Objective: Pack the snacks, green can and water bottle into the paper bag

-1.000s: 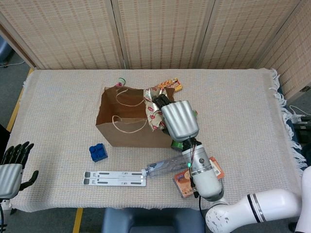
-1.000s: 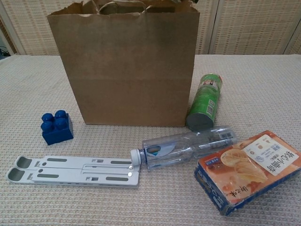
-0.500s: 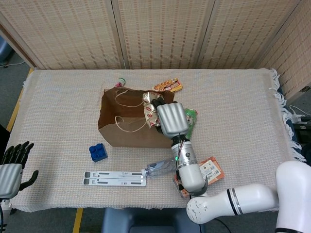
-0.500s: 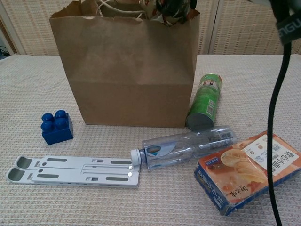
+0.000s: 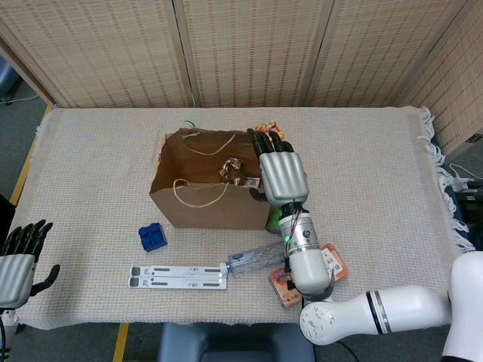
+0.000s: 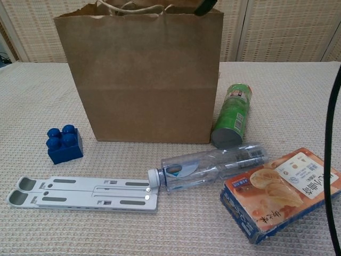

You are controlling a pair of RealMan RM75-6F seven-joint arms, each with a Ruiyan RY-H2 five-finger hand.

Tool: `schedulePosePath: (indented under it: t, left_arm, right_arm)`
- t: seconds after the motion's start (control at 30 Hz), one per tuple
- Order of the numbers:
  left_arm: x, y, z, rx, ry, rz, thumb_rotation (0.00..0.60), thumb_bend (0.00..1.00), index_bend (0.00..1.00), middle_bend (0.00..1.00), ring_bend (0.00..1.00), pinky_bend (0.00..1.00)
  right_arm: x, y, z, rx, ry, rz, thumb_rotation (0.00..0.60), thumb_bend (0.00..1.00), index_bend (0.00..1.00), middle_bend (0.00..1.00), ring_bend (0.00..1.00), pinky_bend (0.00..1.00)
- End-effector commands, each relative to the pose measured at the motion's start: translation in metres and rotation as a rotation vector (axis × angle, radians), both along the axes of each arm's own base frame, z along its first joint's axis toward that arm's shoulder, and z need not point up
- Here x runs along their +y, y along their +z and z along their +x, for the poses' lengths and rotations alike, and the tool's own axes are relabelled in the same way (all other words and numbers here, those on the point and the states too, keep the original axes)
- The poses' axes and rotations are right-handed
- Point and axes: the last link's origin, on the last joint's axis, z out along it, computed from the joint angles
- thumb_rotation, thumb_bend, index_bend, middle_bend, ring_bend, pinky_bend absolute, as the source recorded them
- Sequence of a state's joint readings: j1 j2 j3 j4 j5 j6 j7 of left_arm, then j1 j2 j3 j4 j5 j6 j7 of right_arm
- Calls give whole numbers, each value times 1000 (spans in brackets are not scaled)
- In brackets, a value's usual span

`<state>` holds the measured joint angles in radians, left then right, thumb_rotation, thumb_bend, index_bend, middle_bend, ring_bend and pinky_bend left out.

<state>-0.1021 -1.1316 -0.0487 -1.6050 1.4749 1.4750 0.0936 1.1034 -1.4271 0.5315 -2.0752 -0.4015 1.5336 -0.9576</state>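
Note:
The brown paper bag (image 5: 198,202) (image 6: 141,74) stands upright, mouth open. A shiny snack packet (image 5: 238,172) lies inside it. My right hand (image 5: 281,172) hovers over the bag's right rim with fingers stretched out and nothing in them; one fingertip (image 6: 205,6) shows at the top of the chest view. The green can (image 6: 233,114) leans against the bag's right side. In front of it the water bottle (image 6: 213,165) (image 5: 253,260) lies on its side. An orange snack box (image 6: 279,194) (image 5: 333,263) lies at the front right. My left hand (image 5: 19,264) hangs empty at the front left corner.
A blue toy block (image 5: 152,237) (image 6: 64,143) sits left of the bag's front. A grey folding stand (image 5: 179,276) (image 6: 82,193) lies flat near the front edge. Another snack pack (image 5: 266,127) peeks out behind the bag. My right arm's black cable (image 6: 335,160) crosses the chest view's right side.
My right hand held the shiny packet over the bag's mouth; the packet now lies inside the bag and the hand's fingers are stretched out empty. The left hand has not moved.

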Motion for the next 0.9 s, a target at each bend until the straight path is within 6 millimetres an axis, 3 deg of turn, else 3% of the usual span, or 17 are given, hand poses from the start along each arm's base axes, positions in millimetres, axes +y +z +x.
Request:
schedulePosePath:
  t: [0.03, 0.2, 0.43, 0.63, 0.77, 0.9]
  left_arm:
    - [0, 0, 0, -1, 0, 0, 600, 359, 0, 0, 0, 0]
    - [0, 0, 0, 0, 0, -1, 600, 360, 0, 0, 0, 0]
    - [0, 0, 1, 4, -1, 0, 600, 360, 0, 0, 0, 0]
    - [0, -1, 1, 11, 2, 6, 600, 360, 0, 0, 0, 0]
    - [0, -1, 1, 14, 4, 9, 600, 360, 0, 0, 0, 0]
    - [0, -1, 1, 13, 5, 9, 600, 359, 0, 0, 0, 0]
  right_arm:
    - [4, 10, -4, -14, 21, -8, 600, 67, 0, 93, 50, 194]
    - [23, 35, -38, 19, 70, -20, 600, 67, 0, 94, 50, 178]
    - [52, 57, -140, 196, 57, 51, 600, 67, 0, 94, 50, 168]
    - [56, 47, -210, 397, 73, 149, 600, 61, 0, 91, 37, 157]
    - [48, 30, -226, 550, 121, 185, 600, 14, 0, 39, 2, 81]
    - [38, 7, -217, 604, 170, 219, 600, 0, 0, 0, 0, 28]
